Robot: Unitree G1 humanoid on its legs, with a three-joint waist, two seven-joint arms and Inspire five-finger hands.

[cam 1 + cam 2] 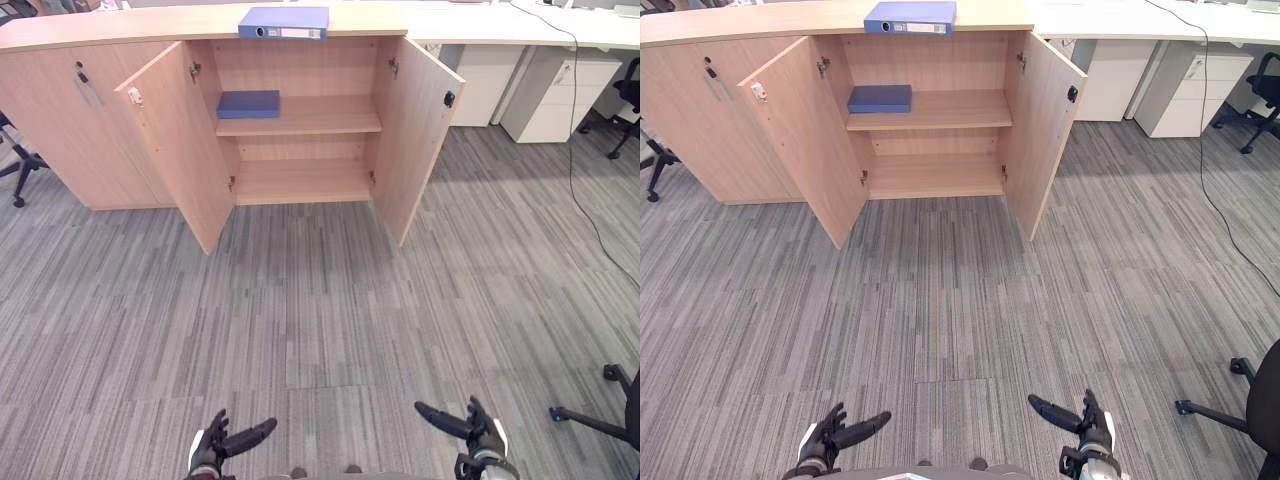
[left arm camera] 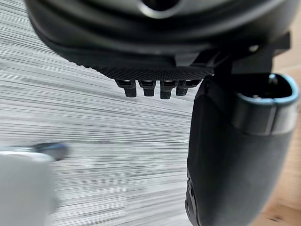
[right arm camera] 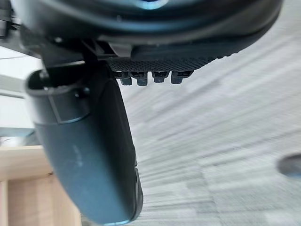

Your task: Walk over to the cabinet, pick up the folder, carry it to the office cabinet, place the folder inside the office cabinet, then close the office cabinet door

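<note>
A blue ring-binder folder (image 1: pixel 284 22) lies flat on top of the light wooden cabinet (image 1: pixel 120 30) at the far side of the room. Below it the cabinet's two doors stand wide open: the left door (image 1: pixel 178 145) and the right door (image 1: pixel 418 130). A darker blue flat folder (image 1: pixel 249 104) rests on the left of the upper shelf (image 1: pixel 320 118); the lower shelf (image 1: pixel 300 180) is bare. My left hand (image 1: pixel 215 445) and right hand (image 1: pixel 470 428) hang low near me, far from the cabinet, both open and holding nothing.
Grey striped carpet (image 1: pixel 320 330) stretches between me and the cabinet. White desks with drawer units (image 1: pixel 560 95) stand at the back right. An office chair base (image 1: pixel 600 415) sits at the right, another chair (image 1: pixel 15 160) at the far left. A black cable (image 1: pixel 575 130) hangs down at the right.
</note>
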